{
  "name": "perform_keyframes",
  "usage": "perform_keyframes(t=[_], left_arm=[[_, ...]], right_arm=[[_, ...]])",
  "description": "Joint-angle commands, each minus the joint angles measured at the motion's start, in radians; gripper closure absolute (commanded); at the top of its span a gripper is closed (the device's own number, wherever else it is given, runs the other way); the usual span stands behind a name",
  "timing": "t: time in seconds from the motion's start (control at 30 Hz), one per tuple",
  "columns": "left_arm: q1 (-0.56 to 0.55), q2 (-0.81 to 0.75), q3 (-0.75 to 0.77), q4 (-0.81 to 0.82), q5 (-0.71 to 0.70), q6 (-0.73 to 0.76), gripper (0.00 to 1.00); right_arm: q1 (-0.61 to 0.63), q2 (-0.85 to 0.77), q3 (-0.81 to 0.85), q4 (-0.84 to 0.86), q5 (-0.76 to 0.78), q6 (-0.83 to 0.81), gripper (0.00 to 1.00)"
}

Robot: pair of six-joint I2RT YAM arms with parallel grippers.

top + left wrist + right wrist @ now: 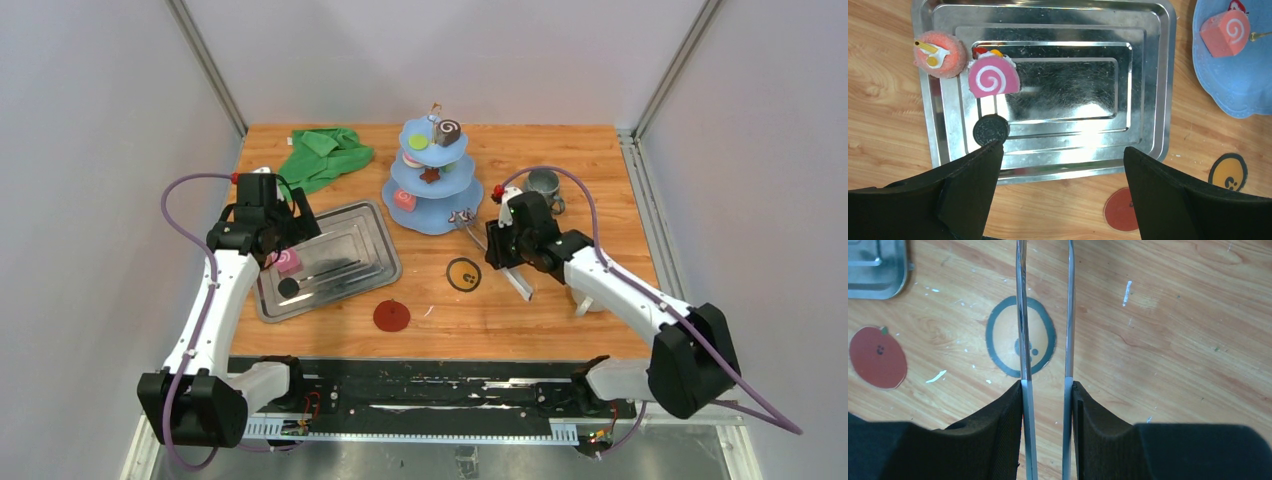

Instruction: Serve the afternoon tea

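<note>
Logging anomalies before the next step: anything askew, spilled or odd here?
Nothing spilled or broken. The steel tray lies skewed to the table edges. A fuzzy pink cake rides on its corner rim rather than the floor. The green cloth is crumpled at the far left. White flecks dot the wood.

Surface (590,145): wood grain, low sheen, scuffed with pale flecks. Tray (1073,90): steel, glossy, mirror-bright, fine scratches all over. Cloth (325,155): green fabric, matt, crumpled. Stand (432,215): blue, smooth, matt, plastic-looking. Pink roll (994,76): matt, slightly grainy, foam-like. Pink puff (943,55): rough, spongy. Black disc (991,130): matt, embossed pattern. Tongs (1069,315): thin bright metal strips, smooth, pinched in right claw (1047,387). Right fingers (998,425): matt black, finely ribbed. Left claw (1060,155): matt black, smoother. Red sticker (878,357): flat, matt, paper-like.
</note>
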Motion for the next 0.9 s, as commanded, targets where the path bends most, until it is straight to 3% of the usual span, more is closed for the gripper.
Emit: perform_keyframes(t=[0.0,0.37,0.87], left_arm=[[0.010,-0.009,0.018,0.017,-0.005,0.015,0.05],[0.018,-0.011,0.016,0.014,-0.008,0.017,0.05],[0.027,-0.005,0.021,0.004,-0.020,0.021,0.05]], right_arm=[[-0.044,0.056,0.042,0.066,0.031,0.016,0.86],[-0.119,0.205,0.127,0.159,0.003,0.020,0.86],[-0.123,0.475,0.304,0.336,-0.059,0.027,0.87]])
